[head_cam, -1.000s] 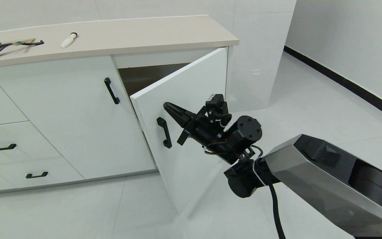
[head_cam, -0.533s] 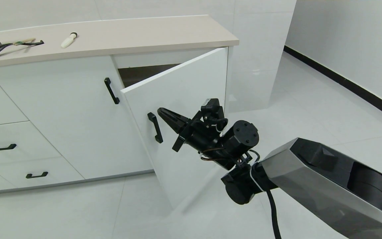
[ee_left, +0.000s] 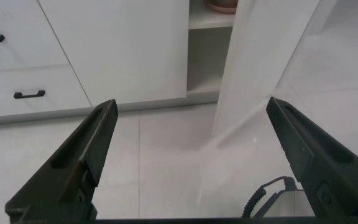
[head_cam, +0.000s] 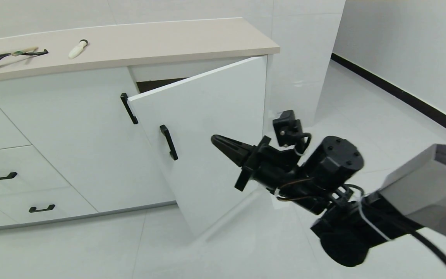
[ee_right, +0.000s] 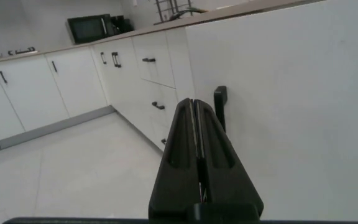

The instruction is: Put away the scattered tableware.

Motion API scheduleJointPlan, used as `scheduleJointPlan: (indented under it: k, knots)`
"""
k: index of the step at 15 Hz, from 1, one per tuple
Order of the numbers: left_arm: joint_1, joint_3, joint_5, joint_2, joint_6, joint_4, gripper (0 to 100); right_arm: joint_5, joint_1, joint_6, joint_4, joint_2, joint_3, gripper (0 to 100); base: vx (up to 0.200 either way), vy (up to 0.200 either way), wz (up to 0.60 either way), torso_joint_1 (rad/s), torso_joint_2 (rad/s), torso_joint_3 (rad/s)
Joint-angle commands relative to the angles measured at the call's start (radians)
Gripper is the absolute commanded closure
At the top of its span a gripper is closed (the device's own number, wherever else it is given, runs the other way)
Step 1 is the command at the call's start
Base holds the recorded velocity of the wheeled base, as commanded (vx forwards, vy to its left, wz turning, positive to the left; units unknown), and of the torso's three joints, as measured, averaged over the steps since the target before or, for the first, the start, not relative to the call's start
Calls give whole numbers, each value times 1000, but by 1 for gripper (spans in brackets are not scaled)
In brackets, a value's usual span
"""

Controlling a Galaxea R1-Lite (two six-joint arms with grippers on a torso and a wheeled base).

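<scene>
Though scattered, all on the countertop, toward its left end: a white-handled utensil midway between front and back edges, and dark long-handled utensils crossed nearer the left edge. Under the counter's right end, a cabinet door ajar, swung partway out, black handle on its face. Right gripper clenched on nothing, level with that handle, near but apart. Left gripper splayed wide, grasping nothing, facing the floor before the open cabinet.
</scene>
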Motion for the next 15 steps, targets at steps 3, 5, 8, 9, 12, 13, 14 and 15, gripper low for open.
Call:
scheduleJointPlan:
  k: [3,5,8,9,12,13,14,15]
  knots:
    - [0,0,1,0,0,0,0,-7,-204,0,-1,-465,427,100,0,200,0,2,1,5]
    - [0,0,1,0,0,0,0,-2,-343,0,-1,-649,616,100,0,200,0,5,2,0]
    - [0,0,1,0,5,0,0,73,-580,-14,-1,-943,926,100,0,133,0,-2,5,3]
    - [0,0,1,0,5,2,0,133,-629,-45,-1,-1025,975,100,0,0,0,0,0,0]
    - [0,0,-1,0,26,2,0,179,-730,-141,231,-1255,975,100,0,0,0,0,0,0]
    - [0,0,-1,0,26,2,0,165,-779,-149,398,-1371,975,100,0,0,0,0,0,0]
    - [0,0,1,0,26,2,0,133,-836,-152,620,-1526,975,100,0,0,0,0,0,0]
    - [0,0,-1,0,26,2,0,113,-880,-160,846,-1692,975,100,0,0,0,0,0,0]
